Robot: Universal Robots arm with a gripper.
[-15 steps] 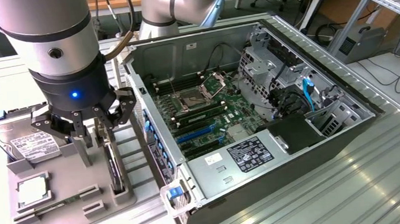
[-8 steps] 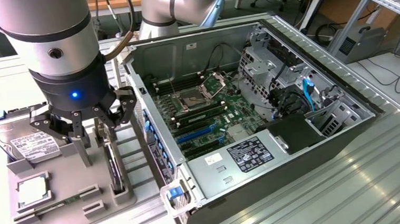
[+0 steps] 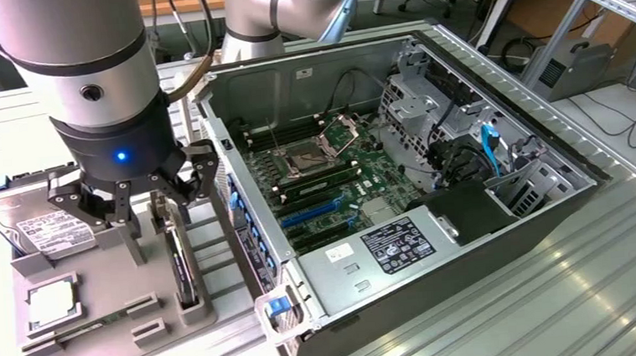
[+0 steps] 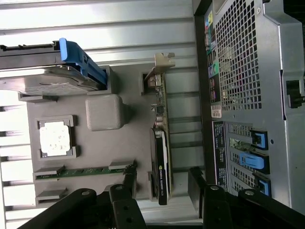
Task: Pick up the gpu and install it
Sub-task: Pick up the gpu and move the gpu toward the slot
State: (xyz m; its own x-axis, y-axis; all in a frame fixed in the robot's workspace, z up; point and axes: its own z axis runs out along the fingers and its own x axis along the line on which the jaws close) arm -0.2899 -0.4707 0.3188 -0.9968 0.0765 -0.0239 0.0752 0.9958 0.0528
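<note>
Exterior view: tool spread wide over the gpu, which stands on edge in a slot of the grey holder, beside the open computer case. Wrist view: gpu sits in the holder between the tool's parted fingers, with a gap on each side.

Bright room, with the light coming from above.
White glare streaks the ribbed metal table, and in the wrist view it washes out nearly white. Inside the computer case it is darker, with soft shadows. The gripper looks almost black against the bright table. A small blue light glows on the arm.
</note>
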